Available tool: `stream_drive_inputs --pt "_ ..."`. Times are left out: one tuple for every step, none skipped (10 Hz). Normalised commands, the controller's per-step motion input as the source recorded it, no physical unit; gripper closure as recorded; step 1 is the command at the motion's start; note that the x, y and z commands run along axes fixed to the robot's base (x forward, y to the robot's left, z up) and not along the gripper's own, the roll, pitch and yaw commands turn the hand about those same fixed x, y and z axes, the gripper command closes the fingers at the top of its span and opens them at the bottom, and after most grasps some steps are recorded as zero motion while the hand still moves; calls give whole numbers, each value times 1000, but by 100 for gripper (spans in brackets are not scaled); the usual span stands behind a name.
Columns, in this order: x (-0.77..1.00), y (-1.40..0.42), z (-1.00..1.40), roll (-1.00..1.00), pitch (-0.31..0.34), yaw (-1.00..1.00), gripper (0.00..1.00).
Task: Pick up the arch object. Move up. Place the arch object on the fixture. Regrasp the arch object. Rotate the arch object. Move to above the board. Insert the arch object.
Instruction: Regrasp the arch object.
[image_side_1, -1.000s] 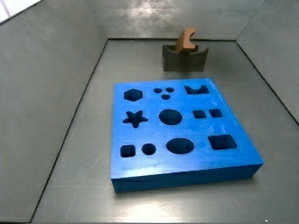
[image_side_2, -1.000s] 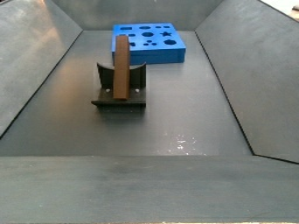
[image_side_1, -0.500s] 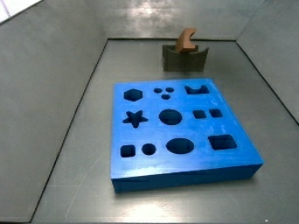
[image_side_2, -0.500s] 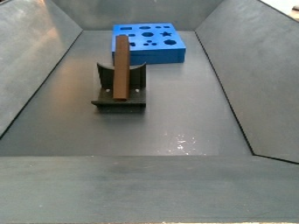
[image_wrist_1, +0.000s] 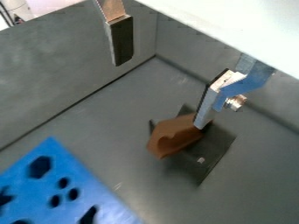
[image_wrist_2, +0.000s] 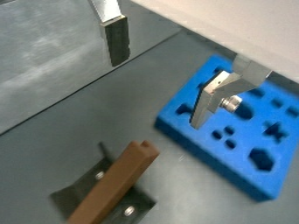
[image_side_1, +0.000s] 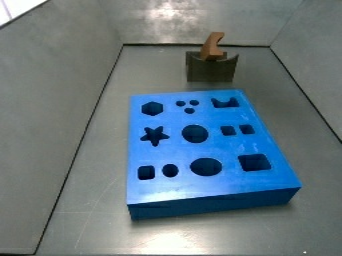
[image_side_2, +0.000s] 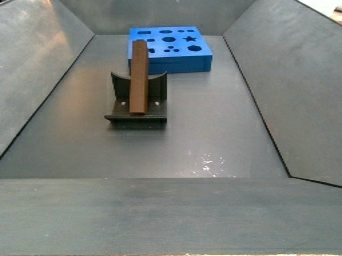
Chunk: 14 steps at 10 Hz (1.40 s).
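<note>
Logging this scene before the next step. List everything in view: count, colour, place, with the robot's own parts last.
Arch: one, orange-brown bar, resting in the fixture's notch, leaning tilted, not held.
Fixture: one, dark grey-olive block on a dark base plate, on the floor near the bin's end wall, apart from the board.
Board: one, bright blue slab with star, hexagon, circle and square cutouts, flat on the floor.
Bin: one, grey metal floor with sloped walls, holding all the above.
Tool: one, silver fingers with dark pads, open and empty, above the arch and fixture; seen only in the wrist views.
</note>
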Motion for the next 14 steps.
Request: stream_drive_inputs --pt "15 -20 8 1000 37 42 0" --pt "32 -23 4 1000 46 44 0" --pt "44 -26 -4 1000 55 46 0" --pt "59 -28 -13 1000 64 49 0" --pt "71 -30 -12 1000 76 53 0" --pt "83 -36 -6 1000 90 57 0" --pt "97 -38 -12 1000 107 64 0" --pt "113 -43 -15 1000 134 75 0" --pt "123 -47 -12 1000 156 87 0" --pt "139 -51 -10 1000 178 102 0" --pt "166 -55 -16 1000 209 132 0" --pt "191 -57 -17 1000 231 166 0" --pt "218 -60 -14 1000 258 208 0" --pt "253 -61 -19 928 259 248 0"
